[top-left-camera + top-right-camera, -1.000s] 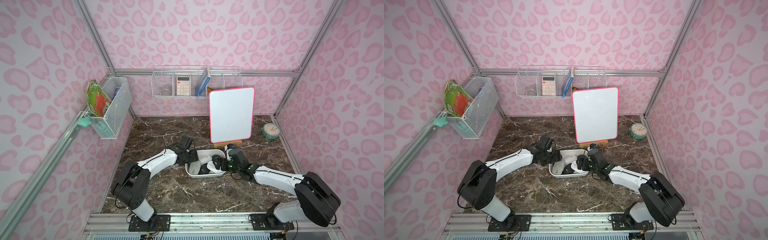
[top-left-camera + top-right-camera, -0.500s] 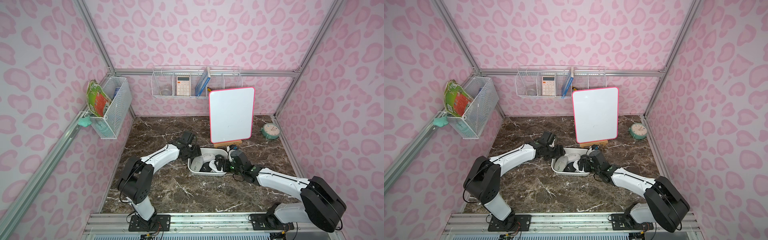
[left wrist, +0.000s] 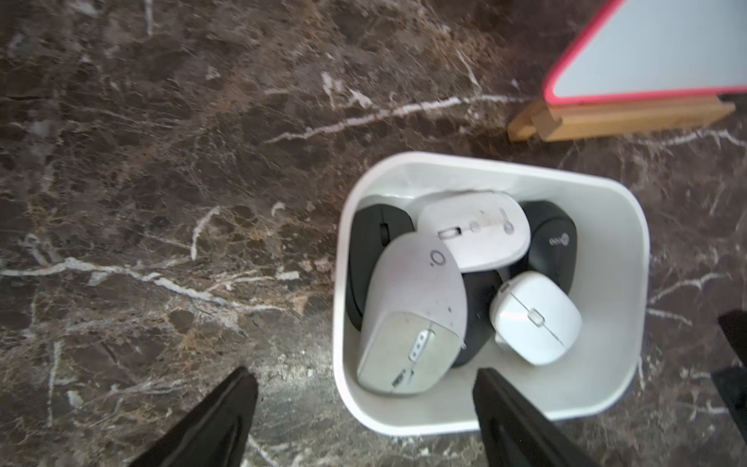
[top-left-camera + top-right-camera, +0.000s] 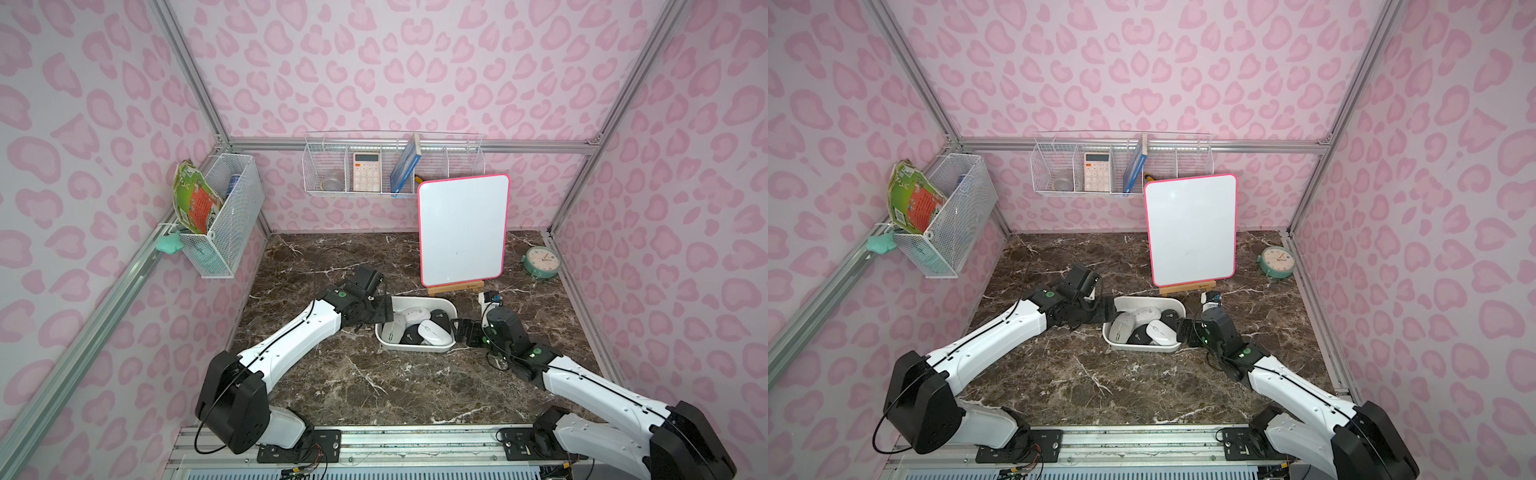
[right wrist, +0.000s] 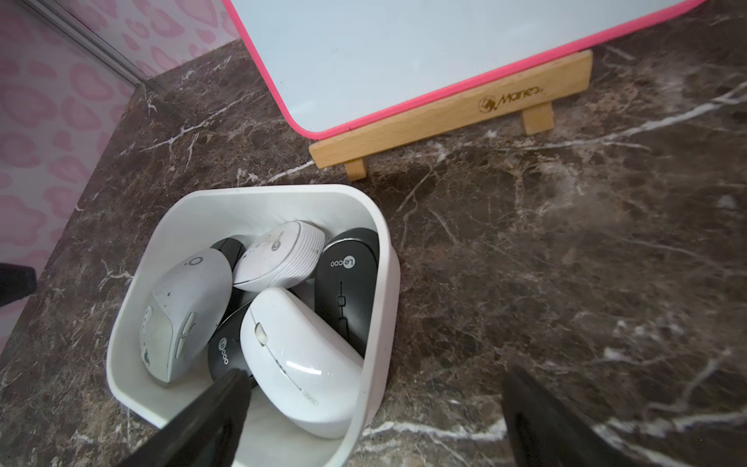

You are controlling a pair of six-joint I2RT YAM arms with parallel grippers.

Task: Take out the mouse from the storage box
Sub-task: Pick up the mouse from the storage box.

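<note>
Staging the pick, by judgement: found all mice (image 3: 477, 238) inside the storage box (image 3: 505, 167), none out on the surface (image 4: 374, 386). Located the box mid-surface, nearer the rear edge, just before the whiteboard (image 4: 463, 228) stand. Found the left tool (image 3: 364, 376) spread and empty, 1 finger (image 3: 513, 420) over the box interior, the other outside the wall. Found the right tool (image 5: 376, 376) spread and empty, astride the opposite end wall. Counted 6 mice, piled: 3 black, 3 white or grey. Noted the glossy white mouse (image 5: 299, 364) atop the pile, nearest the right tool. Judged the next move: settling on 1 exposed mouse, bringing the 2 fingers inside the rim, closing across its sides, lifting clear without dragging neighbours. Counted also 1 whiteboard, 1 clock (image 4: 542, 261) by the rear right corner, 2 wire baskets (image 4: 224, 232) on the walls.
</note>
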